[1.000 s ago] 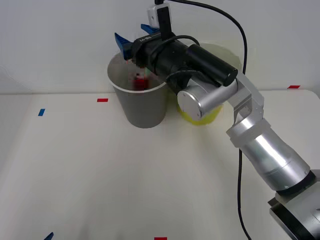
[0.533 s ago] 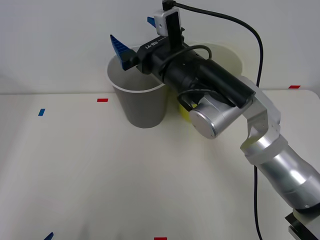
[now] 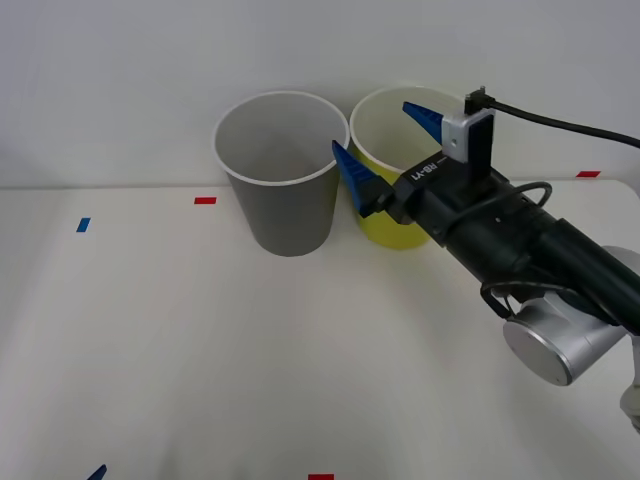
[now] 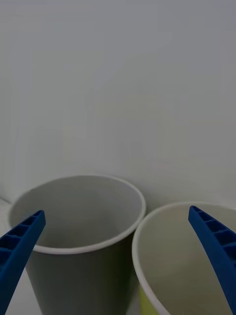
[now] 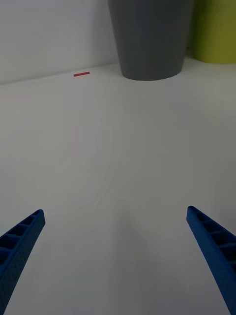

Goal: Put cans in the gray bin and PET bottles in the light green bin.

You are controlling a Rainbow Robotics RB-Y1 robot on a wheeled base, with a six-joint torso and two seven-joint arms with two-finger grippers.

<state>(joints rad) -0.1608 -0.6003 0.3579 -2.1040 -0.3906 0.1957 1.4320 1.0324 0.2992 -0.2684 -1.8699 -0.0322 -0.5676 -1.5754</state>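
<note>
The gray bin (image 3: 288, 212) stands upright at the back of the table, and the light green bin (image 3: 384, 226) touches its right side. My right gripper (image 3: 375, 130) hovers open and holds nothing, just in front of the light green bin's rim, pointing toward both bins. The right wrist view looks over the gray bin (image 4: 73, 280) and the light green bin (image 4: 183, 261) past the open right gripper (image 4: 116, 214); what shows of their insides is pale and bare. Cans and PET bottles are out of view. My left gripper (image 5: 115, 212) is open low over the table.
Red tape marks (image 3: 205, 200) and a blue one (image 3: 82, 224) lie on the white table (image 3: 200, 340). A white wall stands right behind the bins. The left wrist view faces the gray bin (image 5: 150, 34) across bare tabletop. A black cable trails from my right wrist.
My right arm drew back from over the gray bin, rightward and toward me, staying open. The red thing seen inside the gray bin a second ago no longer shows.
</note>
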